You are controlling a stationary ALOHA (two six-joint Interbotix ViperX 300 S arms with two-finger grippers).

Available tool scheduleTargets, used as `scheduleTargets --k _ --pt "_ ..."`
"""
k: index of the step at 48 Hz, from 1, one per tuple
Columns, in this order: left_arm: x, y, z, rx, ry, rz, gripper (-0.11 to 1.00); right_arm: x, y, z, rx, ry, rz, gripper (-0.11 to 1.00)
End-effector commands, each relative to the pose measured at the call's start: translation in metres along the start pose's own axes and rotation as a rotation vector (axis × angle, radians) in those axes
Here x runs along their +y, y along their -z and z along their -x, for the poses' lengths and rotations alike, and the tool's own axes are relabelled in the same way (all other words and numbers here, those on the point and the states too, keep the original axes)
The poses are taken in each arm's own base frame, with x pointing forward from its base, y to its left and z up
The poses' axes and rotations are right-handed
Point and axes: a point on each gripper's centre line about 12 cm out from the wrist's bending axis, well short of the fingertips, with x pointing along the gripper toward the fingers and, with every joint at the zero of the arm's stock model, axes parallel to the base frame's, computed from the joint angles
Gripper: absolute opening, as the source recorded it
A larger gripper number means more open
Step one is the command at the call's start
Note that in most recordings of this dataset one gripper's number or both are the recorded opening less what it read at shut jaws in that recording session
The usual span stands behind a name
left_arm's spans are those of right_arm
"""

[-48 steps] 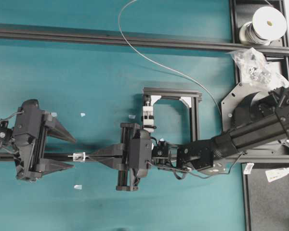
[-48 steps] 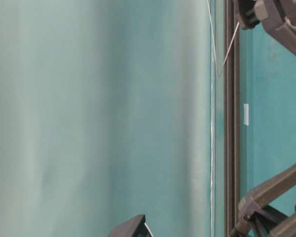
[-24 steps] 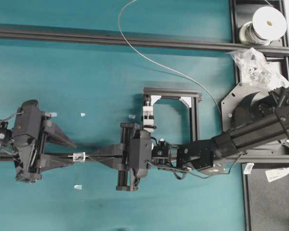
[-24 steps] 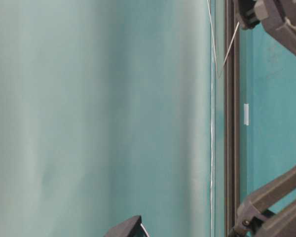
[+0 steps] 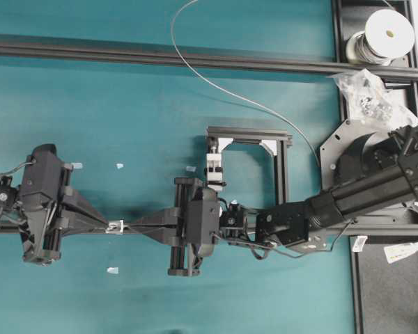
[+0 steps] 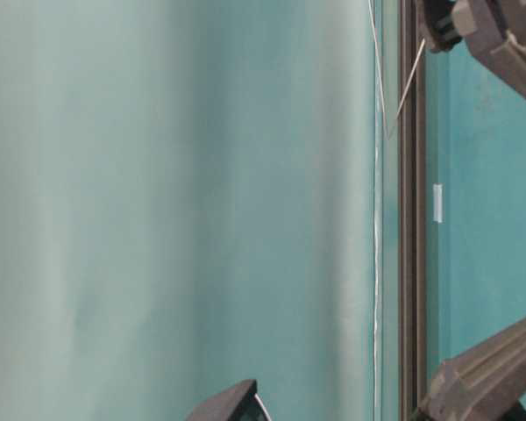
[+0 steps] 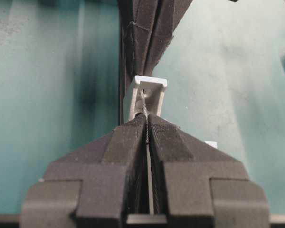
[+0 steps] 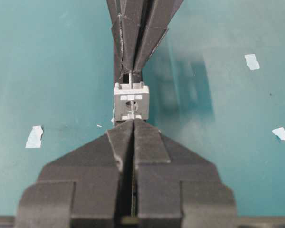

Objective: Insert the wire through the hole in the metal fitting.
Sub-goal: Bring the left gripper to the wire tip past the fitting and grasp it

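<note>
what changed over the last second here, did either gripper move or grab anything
The left gripper closed from wide open; its jaws now meet on the wire just past the metal fitting. The right gripper stayed shut on the wire on the fitting's other side, and neither arm, the fitting nor the spool visibly shifted.

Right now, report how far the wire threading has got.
Done: the wire has passed through the hole in the metal fitting, with its tip out on the far side. In hand: the left gripper is shut on that tip, while the right gripper is shut on the wire on the feed side. Left: pulling more wire through, if a longer length is wanted.
</note>
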Motion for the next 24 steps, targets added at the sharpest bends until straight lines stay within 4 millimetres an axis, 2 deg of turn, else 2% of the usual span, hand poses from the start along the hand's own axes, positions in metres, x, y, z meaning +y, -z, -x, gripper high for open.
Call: scheduleTargets --k 1,24 --pt "-0.0072 -0.0160 0.0014 -0.046 0.021 0.000 -0.10 0.0019 -0.0090 -0.0008 -0.024 -0.005 -0.014 -0.01" --pt "-0.0069 -0.0133 0.0019 -0.031 0.018 0.001 -0.10 0.0034 -0.0118 -0.0010 -0.012 -0.013 -0.033 -0.01"
